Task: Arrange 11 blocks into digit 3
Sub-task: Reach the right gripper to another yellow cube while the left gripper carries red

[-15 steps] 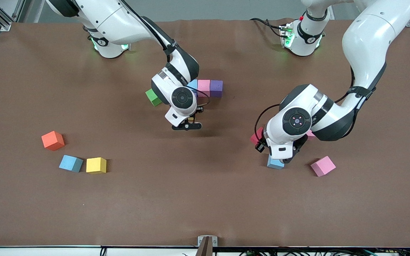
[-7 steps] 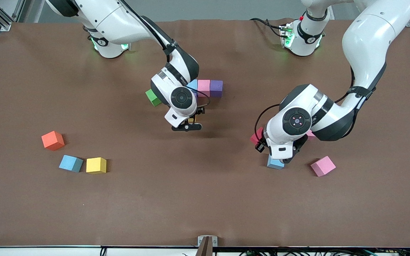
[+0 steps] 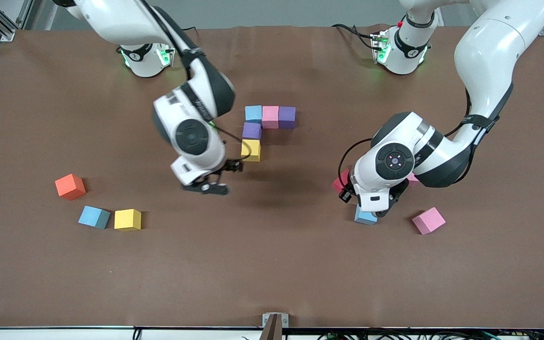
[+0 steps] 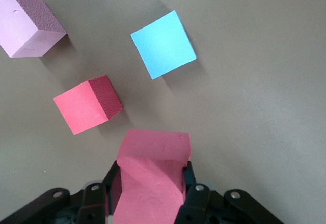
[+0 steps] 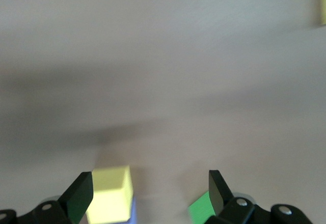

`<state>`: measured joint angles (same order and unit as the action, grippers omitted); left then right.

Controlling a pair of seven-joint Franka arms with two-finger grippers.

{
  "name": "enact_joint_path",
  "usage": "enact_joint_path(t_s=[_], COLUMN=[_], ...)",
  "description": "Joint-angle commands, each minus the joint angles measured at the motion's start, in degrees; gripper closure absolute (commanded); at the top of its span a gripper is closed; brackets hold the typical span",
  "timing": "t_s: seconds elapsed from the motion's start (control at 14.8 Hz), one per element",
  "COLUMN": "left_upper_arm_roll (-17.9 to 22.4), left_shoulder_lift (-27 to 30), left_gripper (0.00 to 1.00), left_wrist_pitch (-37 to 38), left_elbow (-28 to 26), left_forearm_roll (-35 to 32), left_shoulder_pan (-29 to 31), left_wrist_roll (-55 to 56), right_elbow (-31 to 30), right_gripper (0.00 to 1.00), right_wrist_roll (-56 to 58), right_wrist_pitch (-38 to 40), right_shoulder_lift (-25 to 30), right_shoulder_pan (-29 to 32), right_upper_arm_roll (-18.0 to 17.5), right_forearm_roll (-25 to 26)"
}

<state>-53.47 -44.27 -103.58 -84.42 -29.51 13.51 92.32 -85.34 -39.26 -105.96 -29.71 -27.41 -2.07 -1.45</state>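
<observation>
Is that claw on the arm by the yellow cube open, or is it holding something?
Open and empty. In its wrist view the right gripper has its jaws spread wide with nothing held between them; the yellow cube shows just inside the left jaw.

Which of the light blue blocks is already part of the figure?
The light blue block touching the pink block and the purple block. The other two lie loose: one beside the loose yellow block, one under the left gripper.

Orange cube (image 3: 70,186) on brown table (image 3: 272,264), green cube (image 5: 201,208)
</observation>
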Motion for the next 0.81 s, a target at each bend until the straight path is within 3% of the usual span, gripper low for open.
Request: enact_joint_path(t_s=[0.0,0.34,0.61,0.74], left_upper_arm_roll=[-0.1,0.0,0.3,0.3], left_shoulder_lift=[0.6,0.1,0.2,0.1], left_gripper=[0.56,0.58,0.58,0.58], left_wrist_pitch=[0.9,-1.8,-9.4,-14.6], left_elbow=[0.3,0.0,-5.9,-8.6], left_forearm_roll=[0.9,3.8,0.5,0.2], left_shoulder_pan=[0.1,-2.0,-5.4,-6.8], left_wrist_roll=[-1.2,4.1,26.2,34.5], right_elbow=[-0.4,-0.9,-1.0,-1.0], right_gripper=[0.0,0.0,0.0,0.0], right_wrist_roll=[1.4,14.4,22.4,30.0], right_wrist_pitch=[0.5,-1.9,-6.6,-10.9], right_shoulder_lift=[0.7,0.4,-0.8,-3.1], right_shoulder_pan=[3.1,10.0,13.7,15.1], right_upper_arm_roll=[4.2,6.6,6.6,6.6], right_forearm_roll=[0.2,0.3,1.5,5.3])
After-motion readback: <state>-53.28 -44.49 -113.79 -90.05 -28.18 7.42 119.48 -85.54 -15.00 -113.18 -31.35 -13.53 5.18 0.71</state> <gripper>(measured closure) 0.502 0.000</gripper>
